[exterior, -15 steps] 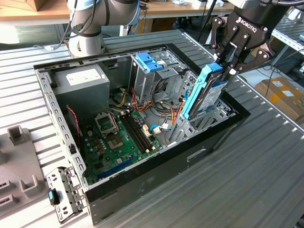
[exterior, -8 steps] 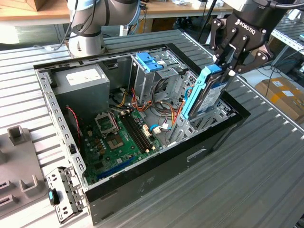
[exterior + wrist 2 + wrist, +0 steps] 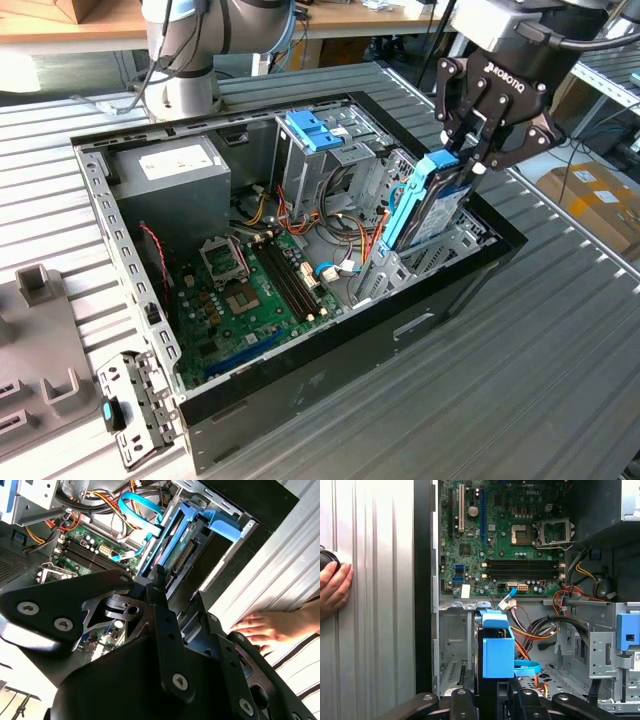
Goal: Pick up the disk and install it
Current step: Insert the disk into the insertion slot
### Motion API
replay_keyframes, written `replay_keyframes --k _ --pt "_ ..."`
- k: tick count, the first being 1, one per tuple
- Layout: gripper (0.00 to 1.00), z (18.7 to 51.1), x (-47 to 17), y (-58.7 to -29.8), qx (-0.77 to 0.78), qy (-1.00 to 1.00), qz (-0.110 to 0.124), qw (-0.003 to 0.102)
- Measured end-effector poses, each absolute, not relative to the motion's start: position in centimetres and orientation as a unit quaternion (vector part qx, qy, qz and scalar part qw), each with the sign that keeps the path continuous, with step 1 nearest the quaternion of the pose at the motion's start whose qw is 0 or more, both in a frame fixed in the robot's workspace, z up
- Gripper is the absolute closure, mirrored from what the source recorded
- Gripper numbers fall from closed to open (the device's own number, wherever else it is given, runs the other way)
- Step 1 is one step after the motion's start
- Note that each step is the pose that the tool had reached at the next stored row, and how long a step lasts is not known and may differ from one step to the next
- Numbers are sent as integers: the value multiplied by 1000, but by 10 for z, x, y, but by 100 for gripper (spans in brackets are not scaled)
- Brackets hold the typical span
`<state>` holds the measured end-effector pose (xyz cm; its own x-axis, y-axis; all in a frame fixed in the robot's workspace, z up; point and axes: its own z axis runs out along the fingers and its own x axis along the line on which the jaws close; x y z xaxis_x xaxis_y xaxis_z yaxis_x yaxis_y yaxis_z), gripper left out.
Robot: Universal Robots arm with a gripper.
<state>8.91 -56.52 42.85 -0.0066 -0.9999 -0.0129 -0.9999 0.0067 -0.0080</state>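
One claw [image 3: 466, 160], I read it clamped on the flat grey-metal disk in its light-blue plastic carrier [image 3: 432, 205], hanging just below, long axis slanting down at the edge of the black metal case [image 3: 300, 390].

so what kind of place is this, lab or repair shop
Probably a robotics lab bench: an open black desktop computer case sits on a ribbed grey metal table, a grey robot arm base stands on that table, and a brown cardboard box sits nearby.

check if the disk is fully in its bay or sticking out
Sticking out: the disk stands tilted, partly above the rim of the case, gripped by the hand.
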Motion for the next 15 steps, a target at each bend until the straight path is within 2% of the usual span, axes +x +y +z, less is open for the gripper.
replay_keyframes --k 6,15 --pt "65 405 89 -565 -705 709 2 7" --pt "65 394 89 -565 -705 709 2 7"
